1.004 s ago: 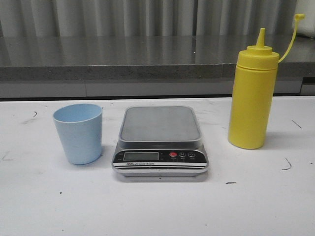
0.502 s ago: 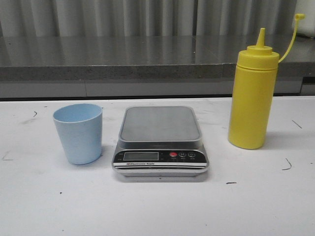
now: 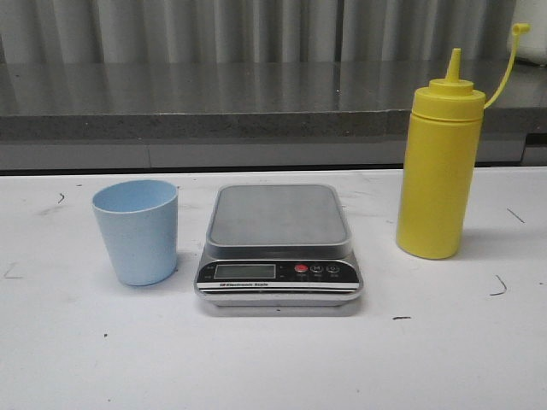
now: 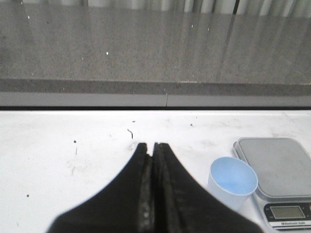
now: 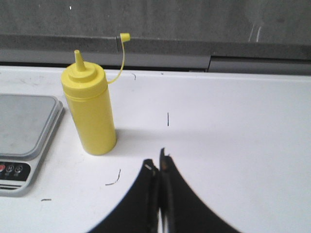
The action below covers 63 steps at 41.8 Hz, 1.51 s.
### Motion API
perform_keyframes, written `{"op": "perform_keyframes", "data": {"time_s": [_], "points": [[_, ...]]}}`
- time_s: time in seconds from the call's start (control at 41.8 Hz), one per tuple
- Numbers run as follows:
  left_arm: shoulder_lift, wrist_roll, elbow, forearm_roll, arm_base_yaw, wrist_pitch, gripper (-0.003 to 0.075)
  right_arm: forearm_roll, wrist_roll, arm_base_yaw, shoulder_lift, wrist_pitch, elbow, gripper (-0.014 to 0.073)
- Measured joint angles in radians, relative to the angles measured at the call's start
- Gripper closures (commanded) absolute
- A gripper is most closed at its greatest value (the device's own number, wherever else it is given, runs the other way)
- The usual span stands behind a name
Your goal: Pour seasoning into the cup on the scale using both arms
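The pale blue cup stands upright on the white table, left of the scale, whose silver platform is bare. The yellow seasoning bottle stands upright to the scale's right, its cap strap hanging open. Neither gripper shows in the front view. In the left wrist view my left gripper is shut on nothing, above the table and apart from the cup and the scale. In the right wrist view my right gripper is shut on nothing, with the bottle and the scale's edge off to one side.
A dark grey ledge runs along the table's back edge with a corrugated wall behind it. Small black marks dot the white tabletop.
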Motion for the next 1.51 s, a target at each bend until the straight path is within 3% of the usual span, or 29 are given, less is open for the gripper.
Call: {"op": "perform_keyframes", "data": {"time_s": [0.167,0.287,0.382,0.406,0.526,0.622,0.861,1.1,1.506], "points": [[0.084,0.000,0.000,0.000,0.000,0.011,0.0740,-0.001,0.000,0.000,0.081,0.003,0.000,0.0652],[0.136,0.000,0.000,0.000,0.000,0.025,0.0720,-0.002,-0.026,0.000,0.123,0.018,0.000,0.0480],[0.171,0.000,0.000,0.000,0.000,0.030,0.0606,-0.002,-0.045,0.000,0.148,0.028,0.002,0.0254],[0.179,0.000,0.000,0.000,0.000,0.032,0.0542,-0.002,-0.047,0.000,0.152,0.029,0.004,0.0193],[0.209,0.000,0.000,0.000,0.000,0.032,0.0296,-0.002,-0.049,0.000,0.173,0.033,0.015,0.0039],[0.235,0.000,0.000,0.000,-0.005,0.032,0.0213,-0.002,-0.049,0.000,0.179,0.033,0.030,0.0033],[0.347,0.000,-0.047,0.000,-0.128,0.068,0.0230,-0.002,-0.050,0.000,0.179,0.051,0.043,0.0033],[0.579,0.000,-0.185,0.000,-0.274,0.142,0.0230,-0.002,-0.050,0.000,0.179,0.051,0.043,0.0033],[1.006,0.000,-0.433,-0.002,-0.296,0.217,0.0230,-0.002,-0.052,0.000,0.179,0.052,0.043,0.0033]]}}
